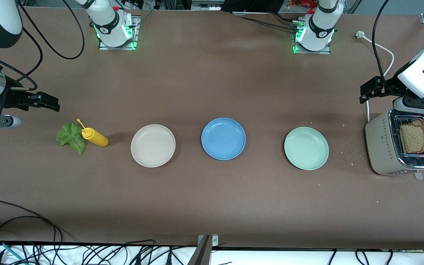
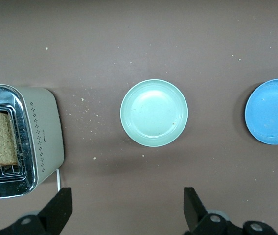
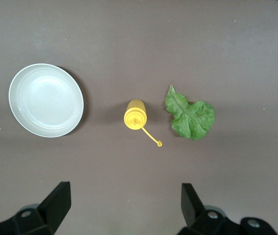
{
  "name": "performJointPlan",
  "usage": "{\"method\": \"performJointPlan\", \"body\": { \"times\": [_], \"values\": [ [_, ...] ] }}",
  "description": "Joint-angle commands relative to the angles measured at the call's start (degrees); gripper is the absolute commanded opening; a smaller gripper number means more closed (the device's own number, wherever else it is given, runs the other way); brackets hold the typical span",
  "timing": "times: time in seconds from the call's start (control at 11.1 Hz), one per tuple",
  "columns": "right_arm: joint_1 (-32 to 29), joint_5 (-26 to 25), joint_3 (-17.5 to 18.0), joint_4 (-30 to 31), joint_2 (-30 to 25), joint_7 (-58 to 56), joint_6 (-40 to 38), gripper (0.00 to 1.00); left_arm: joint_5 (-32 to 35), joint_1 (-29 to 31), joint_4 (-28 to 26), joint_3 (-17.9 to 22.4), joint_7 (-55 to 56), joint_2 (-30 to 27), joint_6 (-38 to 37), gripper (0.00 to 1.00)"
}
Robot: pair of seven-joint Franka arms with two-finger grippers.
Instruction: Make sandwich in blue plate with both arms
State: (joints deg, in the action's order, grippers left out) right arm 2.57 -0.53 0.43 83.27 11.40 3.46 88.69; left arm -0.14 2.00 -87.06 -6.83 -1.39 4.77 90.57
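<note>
While both arms hang in the air at the table's two ends, the brown table [image 1: 212,92] carries a row of items laid end to end. Largest on it is the toaster [image 1: 381,147], beige with a chrome top, at the left arm's end; two slices of brown bread [image 1: 414,138] stand in its slots, crumbs scattered on the table beside it. Left gripper [image 1: 366,92] hovers above the table just at 11 o'clock from the toaster in the front view, jaws wide apart, holding nothing; in the left wrist view its fingertips [image 2: 60,208] frame bare table. Right gripper [image 1: 52,103] hovers at the right arm's end, roughly 11 o'clock of the lettuce in the front view, jaws likewise apart and empty. Three plates sit in a line, well apart from one another: the mint-green plate [image 1: 306,148] nearest the toaster, the blue plate [image 1: 223,138] mid-table, the beige plate [image 1: 153,145] toward the right arm's end. All three hold nothing. Blue plate sits at 9 o'clock of the mint one and 3 o'clock of the beige one in the front view, a touch farther from the front camera than either. Lettuce leaf [image 1: 71,137], ruffled green, lies flat on the table at the right arm's end. Yellow squeeze bottle [image 1: 95,137] stands upright a small gap from the leaf, between it and the beige plate, its cap tether pointing to about 10 o'clock.
</note>
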Motion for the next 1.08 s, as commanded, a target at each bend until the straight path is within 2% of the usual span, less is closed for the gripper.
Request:
{"method": "performJointPlan", "body": {
  "times": [0.0,0.99],
  "values": [
    [0.4,0.8,-0.4,0.5,-0.8,0.5,-0.2,1.00,0.7,0.8,-0.7,-0.8,-0.3,-1.2,-0.3,1.00],
    [0.5,0.8,-0.5,0.8,-1.6,2.8,-0.6,1.00,0.6,0.7,0.7,-1.0,-0.3,-1.1,-1.5,1.00]
  ]
}}
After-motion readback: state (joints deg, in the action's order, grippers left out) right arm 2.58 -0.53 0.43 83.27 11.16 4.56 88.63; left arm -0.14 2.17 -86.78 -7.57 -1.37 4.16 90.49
